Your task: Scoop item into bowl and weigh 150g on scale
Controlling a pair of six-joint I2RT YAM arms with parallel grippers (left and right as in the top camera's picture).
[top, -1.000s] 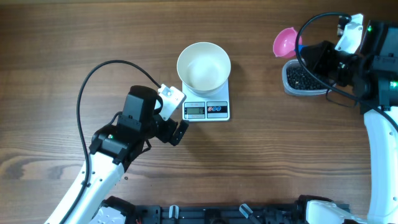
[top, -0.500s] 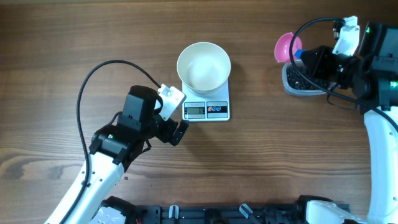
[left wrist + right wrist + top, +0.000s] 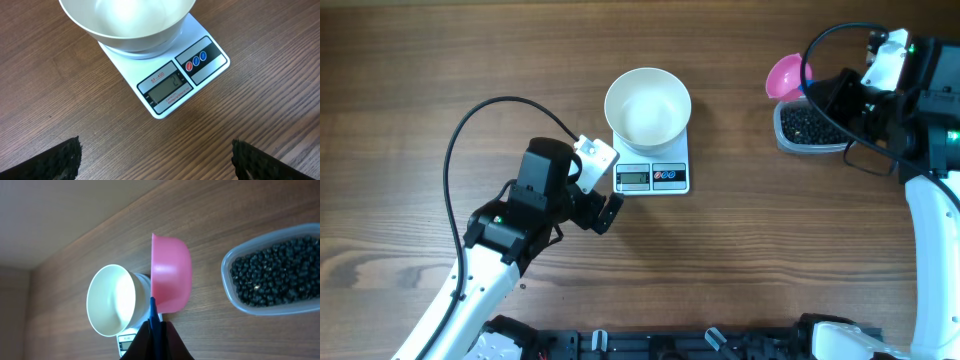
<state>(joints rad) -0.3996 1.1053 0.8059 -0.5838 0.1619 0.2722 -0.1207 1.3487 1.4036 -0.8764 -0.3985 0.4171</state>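
Operator: Report the status of both tools.

Technician: Left gripper (image 3: pixel 155 150): jaws fully apart, nothing between them. It hovers well above the table (image 3: pixel 420 60) at 8 o'clock from the scale (image 3: pixel 676 150), near the display corner. Right gripper (image 3: pixel 156 330): jaws closed on the blue handle (image 3: pixel 154 312) of the pink scoop (image 3: pixel 170 275). The scoop is off the table and turned on its side in the right wrist view.

Operator: Location of the material?

Technician: The black beans (image 3: pixel 805 122) lie in the clear tub (image 3: pixel 782 135), at 3 o'clock from the scale and well apart from it. Overhead, the scoop's cup stands at 11 o'clock from the tub, at its corner. I cannot tell whether the scoop carries any beans.

Operator: Receiving vessel and instrument?

Technician: The bowl (image 3: pixel 647 105) stands upright on the scale, covering the platform's 12 o'clock portion. Its inside shows plain white. The display (image 3: pixel 167 90) and the buttons (image 3: pixel 196 59) occupy the uncovered 6 o'clock edge. The display is lit, but the digits are too blurred to read.
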